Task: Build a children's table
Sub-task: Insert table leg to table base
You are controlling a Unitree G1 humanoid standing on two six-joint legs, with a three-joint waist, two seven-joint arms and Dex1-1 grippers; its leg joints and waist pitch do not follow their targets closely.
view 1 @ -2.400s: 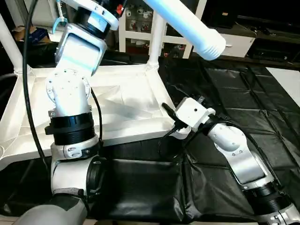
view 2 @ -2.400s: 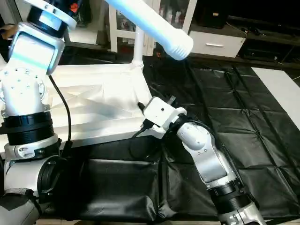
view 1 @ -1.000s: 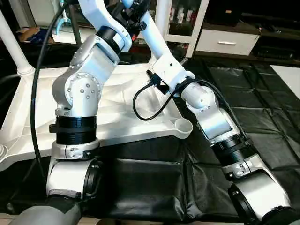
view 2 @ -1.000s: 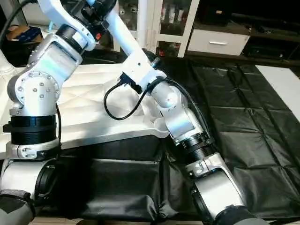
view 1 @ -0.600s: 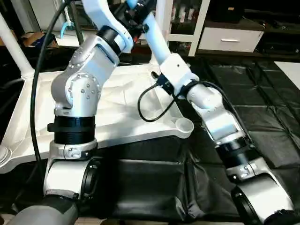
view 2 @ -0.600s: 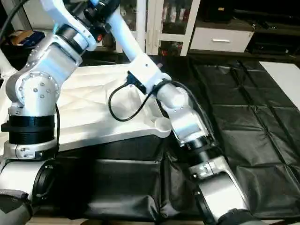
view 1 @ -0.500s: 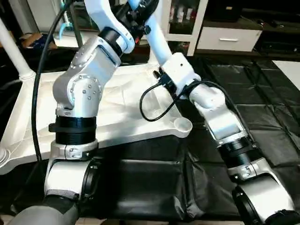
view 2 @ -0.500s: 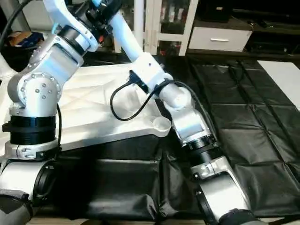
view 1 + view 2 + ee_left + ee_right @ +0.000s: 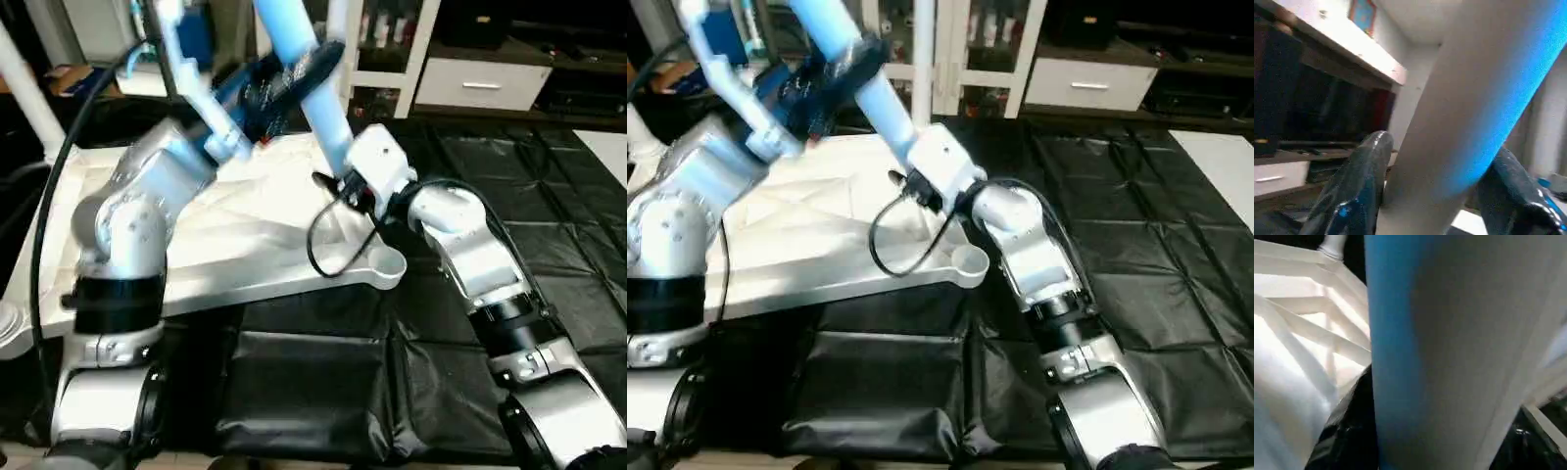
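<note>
Black quilted mat (image 9: 549, 225) on floor, white shelf unit (image 9: 377, 44) w/ small items at back, white drawer cabinet (image 9: 480, 83) beside it, cardboard box (image 9: 73, 78) far left

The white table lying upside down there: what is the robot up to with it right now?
The robot is putting legs on it. Both grippers hold one loose leg at a slant over the overturned table top, the left gripper high on it and the right gripper lower down. The near corner socket is empty. Another leg stands upright at the far left corner.
</note>
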